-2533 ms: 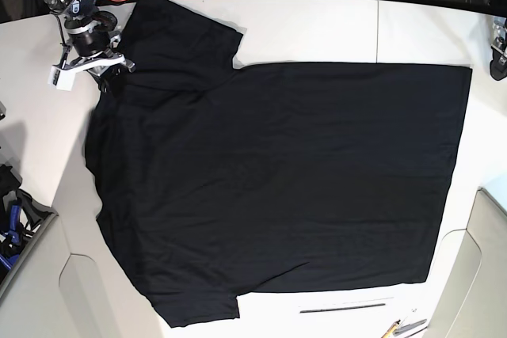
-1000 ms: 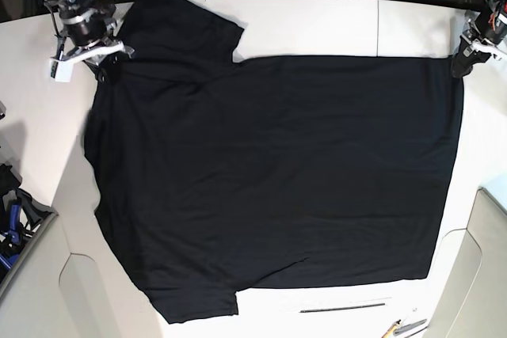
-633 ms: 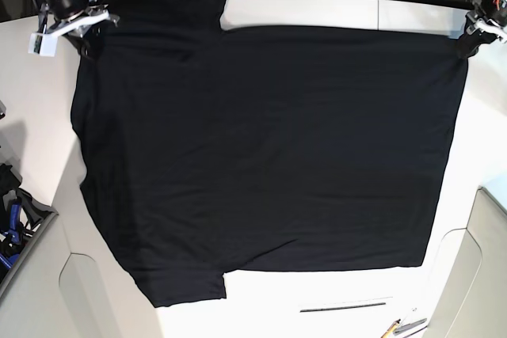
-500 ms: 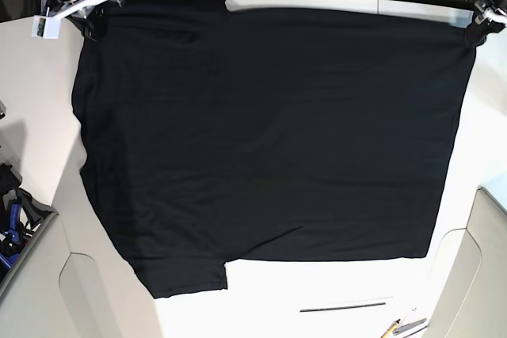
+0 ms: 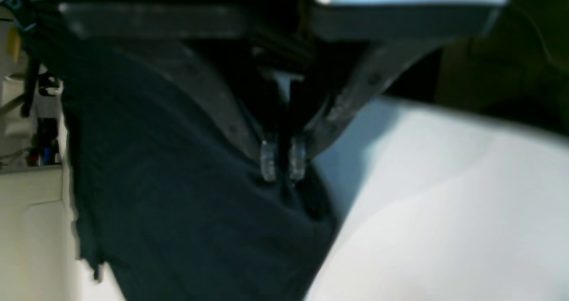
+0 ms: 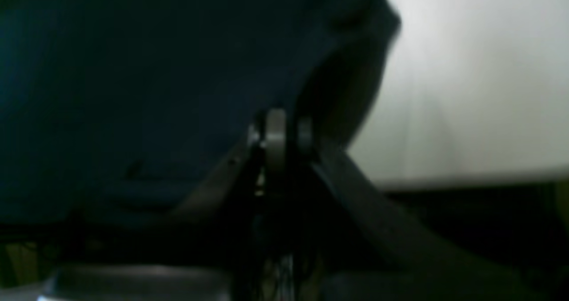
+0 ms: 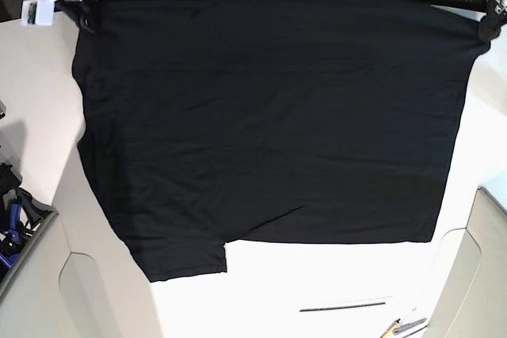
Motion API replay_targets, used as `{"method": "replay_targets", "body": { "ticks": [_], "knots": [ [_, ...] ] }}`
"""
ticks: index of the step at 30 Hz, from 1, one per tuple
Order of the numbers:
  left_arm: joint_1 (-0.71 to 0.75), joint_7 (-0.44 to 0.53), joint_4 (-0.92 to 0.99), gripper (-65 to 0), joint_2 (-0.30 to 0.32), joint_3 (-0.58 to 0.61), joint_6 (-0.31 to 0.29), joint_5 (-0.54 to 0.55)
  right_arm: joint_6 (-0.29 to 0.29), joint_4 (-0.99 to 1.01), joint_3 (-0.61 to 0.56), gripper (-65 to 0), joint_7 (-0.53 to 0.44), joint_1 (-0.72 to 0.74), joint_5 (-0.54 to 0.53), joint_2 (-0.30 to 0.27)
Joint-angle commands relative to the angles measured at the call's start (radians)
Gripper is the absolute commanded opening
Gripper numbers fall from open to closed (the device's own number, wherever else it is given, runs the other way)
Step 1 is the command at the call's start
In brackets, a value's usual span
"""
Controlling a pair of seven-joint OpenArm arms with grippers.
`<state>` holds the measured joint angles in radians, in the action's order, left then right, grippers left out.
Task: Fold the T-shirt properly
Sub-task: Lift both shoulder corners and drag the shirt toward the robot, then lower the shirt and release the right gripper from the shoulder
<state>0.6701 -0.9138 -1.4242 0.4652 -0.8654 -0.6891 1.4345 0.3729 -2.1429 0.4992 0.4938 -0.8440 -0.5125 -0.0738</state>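
1. Black cloth fills most of the base view: the T-shirt [image 7: 269, 116] hangs spread out wide over the white table [image 7: 317, 282].
2. Its top edge is held up at the far side. Its lower edge and one sleeve [image 7: 186, 255] lie near the front of the table.
3. The left gripper [image 5: 283, 161] is pinched tight on one top corner of the T-shirt. Its two clear tips sit close together with dark cloth between them.
4. The right gripper [image 6: 280, 134] is pinched tight on the other top corner, near the shoulder. Its tips are almost touching, and cloth drapes away from them.
5. The two arms are far apart, one at each top corner of the base view. I think this keeps the cloth stretched flat, so it has few wrinkles.
6. Holding both corners up high probably lets the robot move the whole T-shirt at once, to lay it down neatly or fold it over.
7. No fold is made yet, so the job looks only just begun.
8. A thin dark stick [image 7: 344, 306] lies near the front edge of the table, apart from the T-shirt.
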Motion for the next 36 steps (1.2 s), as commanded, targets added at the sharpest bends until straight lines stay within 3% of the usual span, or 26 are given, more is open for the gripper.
{"method": "replay_targets", "body": {
  "ticks": [1, 9, 17, 27, 36],
  "knots": [
    [-0.009, 0.016, -0.018, -65.0, 0.020, -0.010, -0.009, 0.027, 0.001, -0.015, 0.005, -65.0, -0.026, 0.013, -0.006, -0.015],
    [-0.169, 0.023, -0.017, -65.0, 0.020, 0.021, -0.009, -0.031, 0.001, 0.109, 0.005, -65.0, -0.026, 0.230, 0.017, -0.031],
    [-0.282, 0.096, -0.016, -65.0, 0.020, 0.129, -0.009, -0.207, 0.002, 0.302, 0.004, -65.0, -0.030, 0.426, 0.016, -0.031],
    [-0.308, 0.210, -0.016, -65.0, 0.020, 0.138, -0.009, -0.293, 0.002, 0.364, -0.030, -65.0, -0.032, 0.542, 0.018, -0.031],
    [-0.388, 0.211, -0.016, -65.0, 0.019, 0.139, -0.009, -0.359, 0.002, 0.369, -0.064, -65.0, -0.050, 0.624, 0.075, -0.031]
  ]
}}
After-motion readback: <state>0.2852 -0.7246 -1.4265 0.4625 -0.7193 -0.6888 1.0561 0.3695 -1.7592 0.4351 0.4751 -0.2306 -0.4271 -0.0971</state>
